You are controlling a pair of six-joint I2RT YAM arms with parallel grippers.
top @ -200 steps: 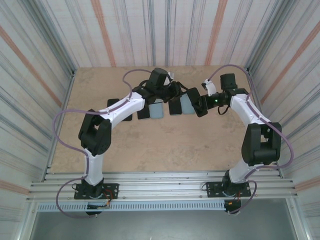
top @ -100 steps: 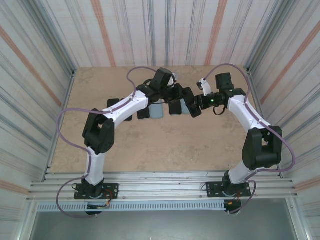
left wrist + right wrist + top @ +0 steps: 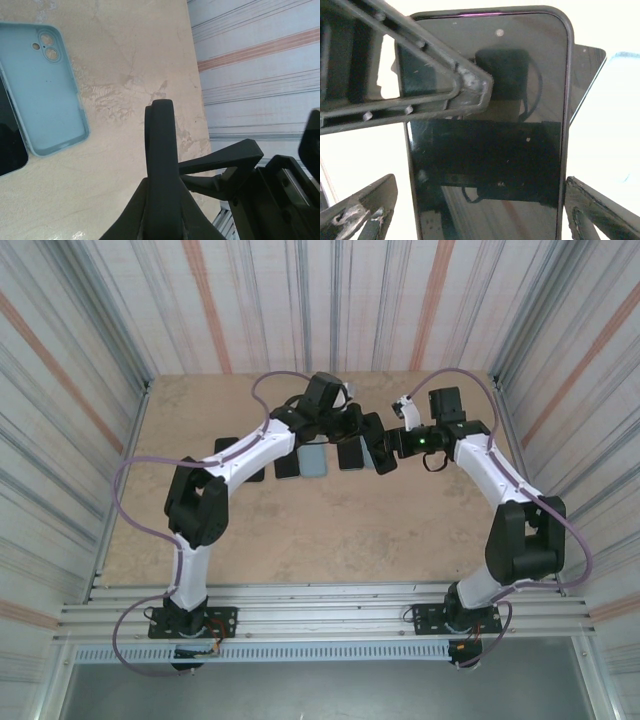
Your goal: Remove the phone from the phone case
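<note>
The phone in its black case (image 3: 487, 130) is held up off the table between the two arms. My left gripper (image 3: 161, 200) is shut on it; the left wrist view shows it edge-on as a thin black slab (image 3: 160, 150). In the right wrist view its dark glossy screen faces the camera, with a left finger (image 3: 420, 85) crossing its upper left corner. My right gripper (image 3: 480, 210) is open, one finger on each side of the phone's long edges, with a small gap at the left. From above, both grippers meet at the phone (image 3: 378, 445).
An empty light blue case (image 3: 45, 90) lies on the tan table (image 3: 125, 75), with a black phone (image 3: 7, 145) beside it. Further dark phones (image 3: 240, 452) lie in a row on the table to the left. Corrugated walls (image 3: 330, 300) close in the back and sides.
The right gripper has moved left onto the phone held by the left gripper, which has closed. The two grippers now stand closer together.
</note>
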